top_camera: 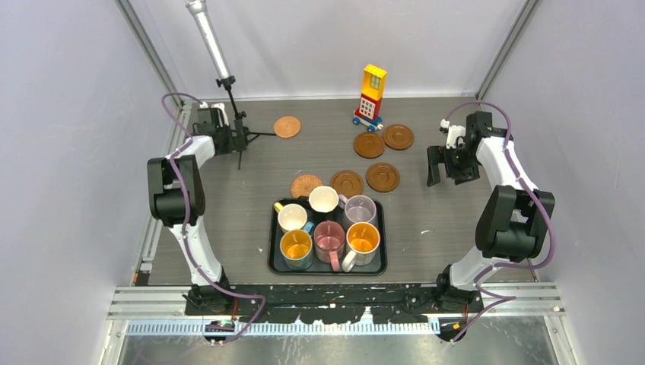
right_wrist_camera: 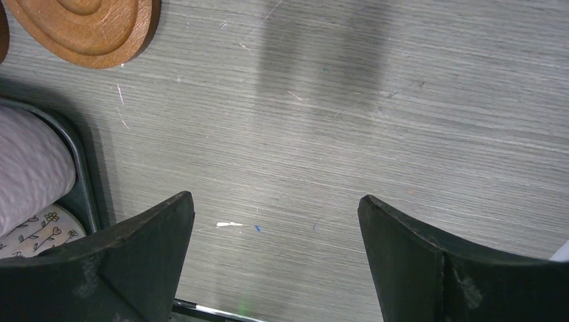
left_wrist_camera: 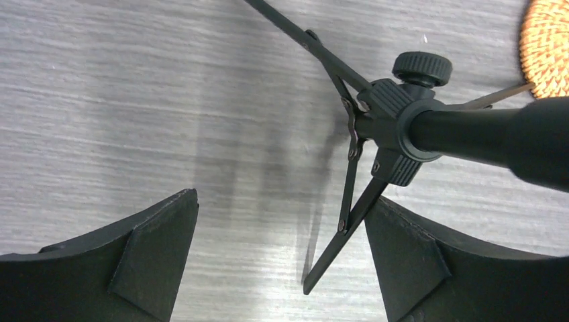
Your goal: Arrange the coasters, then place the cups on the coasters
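Note:
Six round brown coasters lie on the grey table: one [top_camera: 287,127] at the back left, two [top_camera: 369,144] [top_camera: 398,137] by the toy, and three [top_camera: 306,185] [top_camera: 347,182] [top_camera: 382,177] just behind the tray. Six cups stand in the black tray [top_camera: 380,262]: two cream [top_camera: 292,217] [top_camera: 323,199], lilac [top_camera: 360,209], pink [top_camera: 329,237], and two with orange insides [top_camera: 296,246] [top_camera: 363,239]. My left gripper [top_camera: 222,137] [left_wrist_camera: 282,201] is open and empty, with a tripod leg [left_wrist_camera: 342,241] between its fingers. My right gripper [top_camera: 445,173] [right_wrist_camera: 275,201] hangs open over bare table, right of a coaster [right_wrist_camera: 87,27].
A black tripod stand [top_camera: 232,114] with a silver pole rises at the back left, its hub [left_wrist_camera: 396,127] close to my left fingers. A woven coaster [left_wrist_camera: 547,47] lies just beyond it. A yellow and red toy block tower [top_camera: 371,95] stands at the back. The tray's rim [right_wrist_camera: 84,181] shows at the left of the right wrist view.

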Controlling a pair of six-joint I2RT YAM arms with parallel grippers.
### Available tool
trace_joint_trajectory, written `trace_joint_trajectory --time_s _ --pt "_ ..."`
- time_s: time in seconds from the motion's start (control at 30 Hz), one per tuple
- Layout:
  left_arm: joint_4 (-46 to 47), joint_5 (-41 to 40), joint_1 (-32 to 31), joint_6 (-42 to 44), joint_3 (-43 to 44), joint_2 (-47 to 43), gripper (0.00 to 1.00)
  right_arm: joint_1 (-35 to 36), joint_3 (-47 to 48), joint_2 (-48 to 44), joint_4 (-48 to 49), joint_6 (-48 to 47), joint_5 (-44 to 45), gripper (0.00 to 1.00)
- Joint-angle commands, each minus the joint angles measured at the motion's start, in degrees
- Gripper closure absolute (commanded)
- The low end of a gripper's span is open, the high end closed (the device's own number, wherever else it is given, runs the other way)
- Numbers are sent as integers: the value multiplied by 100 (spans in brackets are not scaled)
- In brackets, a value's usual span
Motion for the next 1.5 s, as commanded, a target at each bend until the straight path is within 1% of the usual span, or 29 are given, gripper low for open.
trace_joint_trajectory --time_s 0.0,0.33,0.43,0.53,0.63,0.73,0.97,1.03,1.1,1.17,1.27,1.33,1.47 --pt "-150 -171 136 -173 651 381 5 26 301 5 -54 -91 100 4" --pt "-381 -171 354 -17 2056 1411 4 26 467 62 -225 -180 172 4" --pt "-493 -48 432 96 2396 1540 4 29 548 75 -249 -198 164 4" --pt "-587 141 442 342 2492 1482 4 27 584 86 -253 -209 59 4" --pt "-617 352 455 556 2290 1174 2 39 640 106 -250 -195 -106 4" --pt "-610 612 537 562 1915 719 1 59 686 123 -236 -187 -229 4" --pt "-713 1501 825 650 838 -735 0 243 782 191 -204 -204 -387 4" --pt "-981 1824 836 986 609 -1092 0 327 799 209 -188 -216 -433 4" --pt "-1331 2381 816 1457 398 -1415 1 422 809 218 -166 -232 -483 4" --pt "-1931 2792 656 2057 363 -1624 3 534 808 240 -137 -239 -514 4" --pt "-2721 2864 165 2800 330 -1823 5 702 783 283 -64 -231 -569 4" --pt "-2909 2797 -209 2989 226 -1918 6 815 790 328 3 -184 -631 4" --pt "-3060 2440 -1030 3094 104 -1849 12 1039 834 407 185 125 -811 5"
